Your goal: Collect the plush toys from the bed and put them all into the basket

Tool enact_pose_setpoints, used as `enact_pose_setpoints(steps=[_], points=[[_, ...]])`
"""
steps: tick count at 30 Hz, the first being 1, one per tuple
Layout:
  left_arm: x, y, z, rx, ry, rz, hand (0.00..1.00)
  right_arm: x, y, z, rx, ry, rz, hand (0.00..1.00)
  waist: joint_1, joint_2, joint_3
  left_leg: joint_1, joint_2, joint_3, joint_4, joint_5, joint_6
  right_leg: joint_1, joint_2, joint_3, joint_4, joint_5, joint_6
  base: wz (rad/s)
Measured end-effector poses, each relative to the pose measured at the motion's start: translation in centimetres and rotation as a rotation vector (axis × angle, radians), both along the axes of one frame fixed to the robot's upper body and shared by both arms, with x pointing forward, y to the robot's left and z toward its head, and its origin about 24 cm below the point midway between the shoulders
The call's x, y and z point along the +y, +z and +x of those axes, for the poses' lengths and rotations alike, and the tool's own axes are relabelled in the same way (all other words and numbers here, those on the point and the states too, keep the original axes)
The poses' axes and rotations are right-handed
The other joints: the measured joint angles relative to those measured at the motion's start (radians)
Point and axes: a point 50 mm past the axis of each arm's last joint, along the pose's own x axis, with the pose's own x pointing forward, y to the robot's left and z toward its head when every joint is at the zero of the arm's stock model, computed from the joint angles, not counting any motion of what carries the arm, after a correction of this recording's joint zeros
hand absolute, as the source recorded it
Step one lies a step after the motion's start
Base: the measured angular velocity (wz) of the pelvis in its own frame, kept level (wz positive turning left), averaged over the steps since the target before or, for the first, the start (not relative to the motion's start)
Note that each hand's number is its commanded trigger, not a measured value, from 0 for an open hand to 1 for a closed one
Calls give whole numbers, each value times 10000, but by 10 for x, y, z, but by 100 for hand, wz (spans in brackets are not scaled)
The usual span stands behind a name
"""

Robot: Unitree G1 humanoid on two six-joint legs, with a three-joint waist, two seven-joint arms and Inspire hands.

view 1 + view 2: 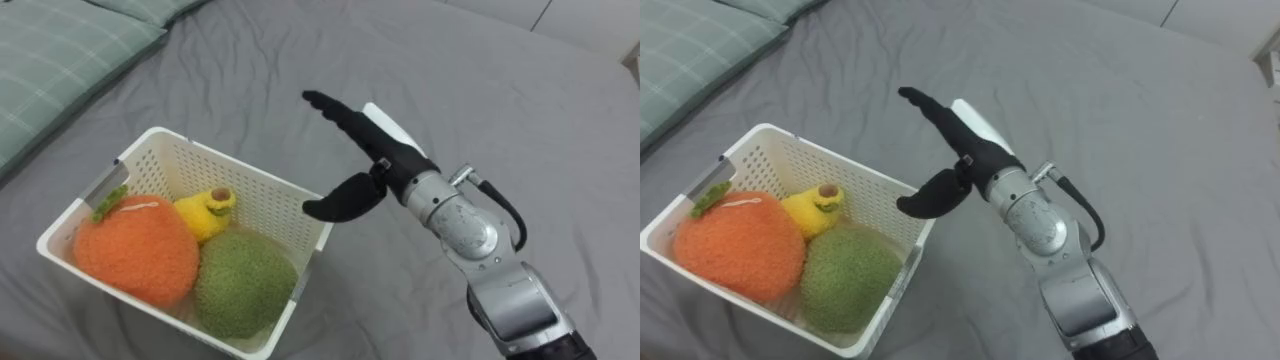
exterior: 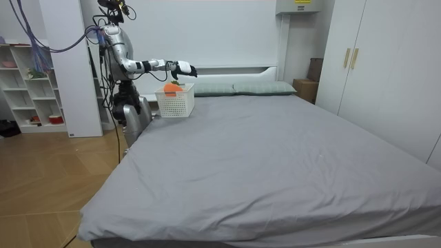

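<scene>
A white slatted basket (image 1: 265,185) (image 1: 872,186) sits on the grey bed, holding three plush toys: an orange one (image 1: 135,250) (image 1: 738,245), a green one (image 1: 243,283) (image 1: 845,278) and a small yellow one (image 1: 205,212) (image 1: 813,208). My right hand (image 1: 378,155) (image 1: 970,145) hovers just right of the basket's far corner, fingers straight and thumb spread, holding nothing. In the room view I stand at the bed's far left corner with that hand (image 2: 183,69) stretched out above the basket (image 2: 174,100).
Green checked pillows (image 1: 60,60) (image 1: 685,45) lie at the upper left, beyond the basket. Smooth grey bedsheet (image 1: 480,90) spreads to the right. White shelves (image 2: 27,83) stand behind me, a wardrobe (image 2: 372,62) across the bed.
</scene>
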Motion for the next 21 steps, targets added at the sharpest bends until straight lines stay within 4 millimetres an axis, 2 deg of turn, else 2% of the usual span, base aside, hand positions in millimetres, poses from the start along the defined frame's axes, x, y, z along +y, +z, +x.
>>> enact_pose_setpoints(steps=[1, 3, 6, 10, 14, 19, 21], points=[[-1, 0, 0, -19, 34, -2, 0, -3, -1, -1, 18, -155, 191, 0, -45, 34, -21, 18, 5, 39, -1, -2, 2, 1, -5, 50, 0, 6, -3, -17], [-5, -1, 0, -129, 68, -60, 0, -17, -1, -4, 63, -837, 782, 0, -308, 224, -152, 66, 7, 148, -14, -8, 13, 10, -8, 180, 12, 26, 0, -15], [-5, -1, -5, -221, 240, -53, 0, -34, 4, -6, -114, -1519, 1713, 0, -715, 456, -289, 188, 36, 355, -77, -8, 13, 34, 19, 412, 51, 32, -10, -21], [-5, -2, -15, -191, 520, 91, 0, -53, 11, -5, -412, -2540, 3220, 0, -1203, 617, -286, 476, 74, 634, -184, -9, 11, 115, 70, 702, 136, 39, -21, -22], [-9, -3, -24, 26, 705, 178, 0, -76, 9, -11, -797, -3960, 3946, 0, -1821, 585, -275, 456, 73, 674, -161, -9, 11, 60, 66, 724, 188, 46, -31, -4], [-9, -4, -31, 202, 1010, 210, 0, -94, 1, -19, -831, -5330, 4177, 0, -2132, 621, -221, 448, 84, 848, -170, -11, 9, -64, 154, 988, 181, 46, -31, -10], [-8, -4, -33, 232, 1093, 235, 0, -105, 1, -23, -1015, -6038, 4218, 0, -2378, 575, -205, 393, 89, 877, -170, -12, 5, -140, 178, 1005, 146, 50, -29, -3]])
